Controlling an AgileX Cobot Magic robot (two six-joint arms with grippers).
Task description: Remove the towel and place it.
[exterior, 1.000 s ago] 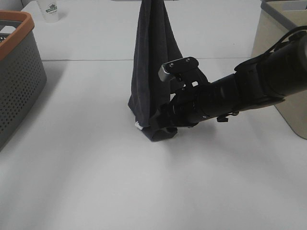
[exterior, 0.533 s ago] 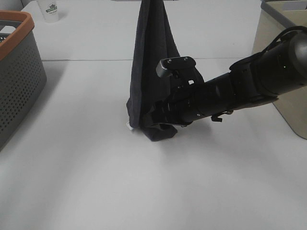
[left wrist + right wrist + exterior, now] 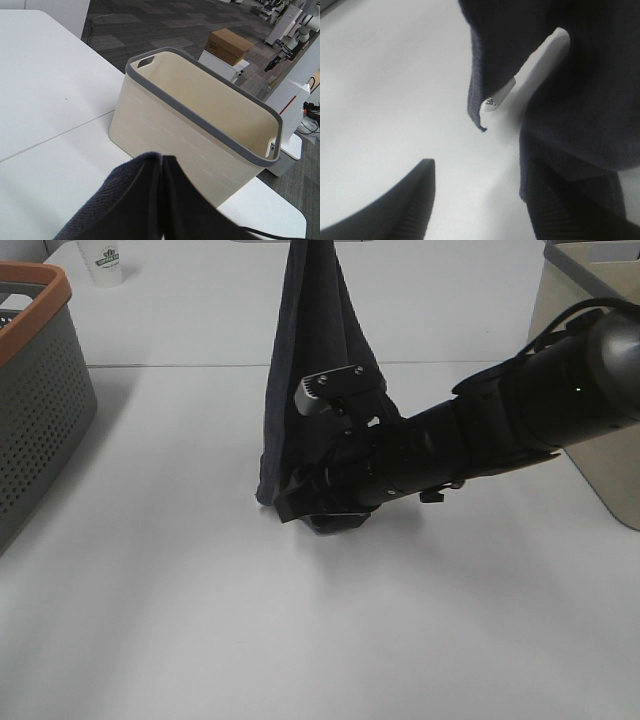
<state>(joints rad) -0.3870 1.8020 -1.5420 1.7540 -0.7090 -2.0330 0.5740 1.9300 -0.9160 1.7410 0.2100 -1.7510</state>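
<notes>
Basket (image 3: 40,390), grey with an orange rim, sits at the left edge of the high view, with a white cup (image 3: 105,260) in the upper left corner. At centre frame the towel (image 3: 310,360) hangs as a dark narrow cone from the top edge down to the white bench (image 3: 200,620). Bunched cloth is held up in the left pincer, which is shut. Reaching in from the right, the right pincer (image 3: 300,505) is at the towel's lower end with its fingers (image 3: 395,210) apart and a pale tag (image 3: 495,97) beyond them. A beige bin (image 3: 580,350) stands at the right edge.
</notes>
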